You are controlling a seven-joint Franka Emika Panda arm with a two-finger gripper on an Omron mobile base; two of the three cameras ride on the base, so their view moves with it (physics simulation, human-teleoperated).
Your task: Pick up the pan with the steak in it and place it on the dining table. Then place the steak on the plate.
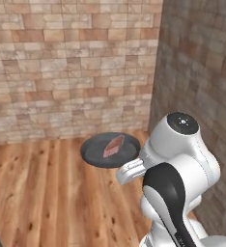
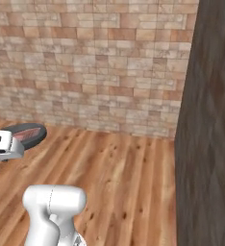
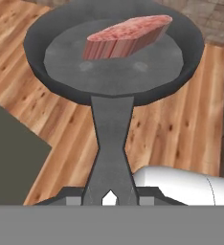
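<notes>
The pan (image 3: 114, 57) is a round dark grey frying pan, held up over the wooden floor by its handle (image 3: 111, 143). My gripper (image 3: 110, 195) is shut on the end of that handle. The steak (image 3: 126, 36), a reddish-pink slab, lies in the pan towards its far side. From the left base view, the pan (image 1: 98, 153) with the steak (image 1: 114, 146) hangs just ahead of my white arm. In the right base view the pan (image 2: 33, 130) shows at the left edge behind my hand. The dining table and the plate are out of view.
A brick wall (image 1: 71, 67) stands ahead and a darker stone wall (image 1: 202, 82) closes the right side. Wooden floor (image 2: 119, 178) spreads below. A flat dark grey surface (image 3: 11, 158) lies low at the left of the hand view.
</notes>
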